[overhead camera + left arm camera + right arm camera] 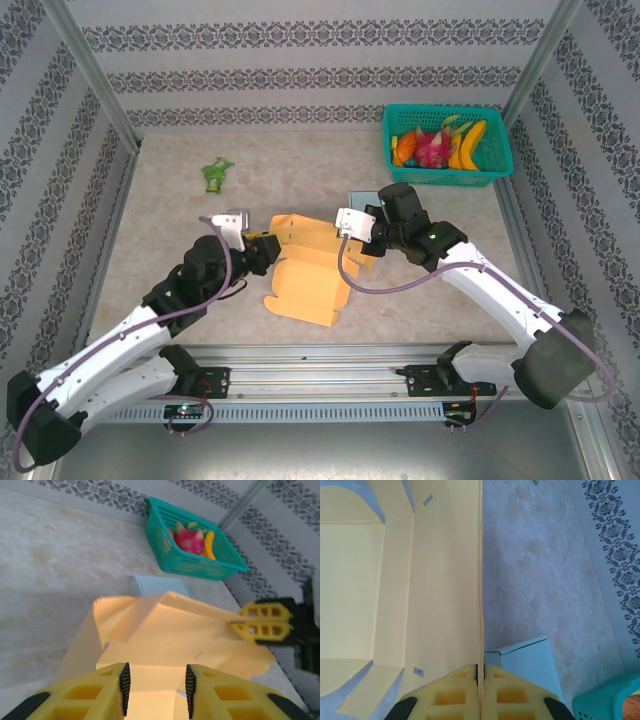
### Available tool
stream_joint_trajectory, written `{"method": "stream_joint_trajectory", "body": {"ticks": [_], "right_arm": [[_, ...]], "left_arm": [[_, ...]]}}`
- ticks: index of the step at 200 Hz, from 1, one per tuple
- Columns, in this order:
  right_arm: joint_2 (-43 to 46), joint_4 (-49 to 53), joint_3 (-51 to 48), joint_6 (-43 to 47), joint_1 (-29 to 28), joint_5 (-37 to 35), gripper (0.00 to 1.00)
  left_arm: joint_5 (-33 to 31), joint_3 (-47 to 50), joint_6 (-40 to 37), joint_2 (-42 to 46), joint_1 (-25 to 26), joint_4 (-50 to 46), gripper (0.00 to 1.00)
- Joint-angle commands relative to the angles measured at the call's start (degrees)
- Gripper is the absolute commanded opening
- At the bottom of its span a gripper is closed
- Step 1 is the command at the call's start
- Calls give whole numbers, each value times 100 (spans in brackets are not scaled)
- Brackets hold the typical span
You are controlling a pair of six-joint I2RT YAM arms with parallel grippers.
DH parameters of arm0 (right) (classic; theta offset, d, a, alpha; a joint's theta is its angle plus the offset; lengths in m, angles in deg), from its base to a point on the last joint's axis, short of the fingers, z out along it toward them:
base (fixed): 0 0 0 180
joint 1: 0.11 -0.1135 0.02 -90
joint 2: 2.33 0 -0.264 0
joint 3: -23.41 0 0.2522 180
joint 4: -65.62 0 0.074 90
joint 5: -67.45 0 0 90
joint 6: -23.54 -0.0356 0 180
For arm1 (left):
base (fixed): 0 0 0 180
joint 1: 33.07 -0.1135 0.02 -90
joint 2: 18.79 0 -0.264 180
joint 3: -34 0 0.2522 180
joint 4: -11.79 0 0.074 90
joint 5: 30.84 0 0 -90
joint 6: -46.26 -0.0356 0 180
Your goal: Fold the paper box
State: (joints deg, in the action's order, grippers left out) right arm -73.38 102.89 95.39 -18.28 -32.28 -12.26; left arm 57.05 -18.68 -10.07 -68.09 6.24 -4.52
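Thin orange-yellow paper box (308, 278), partly formed and open side up, held up off the marbled table (170, 220) between the two hands. Right gripper (480, 672) clamped shut on the top edge of one upright side wall, with the paper sandwiched edge-on between the yellow pads and the rest of the box (420, 580) spreading ahead and to the left of them. From the left wrist, seen as the yellow jaws (262, 622) pinching the far right corner of the box (170, 635). Left gripper (156, 682) parted, jaws standing apart, a folded flap just beyond and below the fingertips. No squeeze on the paper evident.

Judging by the look: very light thin card, stiff only along the scored creases, bendy across the panels. Likely to slide on the smooth table if pushed without a counter-hold, and to dent or tear at the slit corners if pinched hard. Best taken at a panel edge or close beside a crease, pads flat on both faces, never mid-panel.

No brand, label or readable writing anywhere on the box; plain colour inside and out. Just to the right of the right gripper's fingers, a pale blue flat carton (525, 660), likewise unmarked.
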Motion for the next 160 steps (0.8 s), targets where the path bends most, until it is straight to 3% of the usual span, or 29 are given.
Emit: {"method": "stream_joint_trajectory", "body": {"ticks": [1, 57, 93, 160], "right_arm": [[3, -169, 16, -54, -93, -51, 0], [-24, -237, -45, -116, -104, -68, 0], [-6, -275, -28, -214, -45, -187, 0], [40, -606, -258, -228, 16, 14, 0]], "left_arm": [[-596, -521, -130, -535, 24, -313, 35], [-656, -1140, -49, -1459, 7, -323, 33], [-19, -883, 198, -1505, 30, 211, 31], [343, -570, 881, -1519, 61, 896, 34]]}}
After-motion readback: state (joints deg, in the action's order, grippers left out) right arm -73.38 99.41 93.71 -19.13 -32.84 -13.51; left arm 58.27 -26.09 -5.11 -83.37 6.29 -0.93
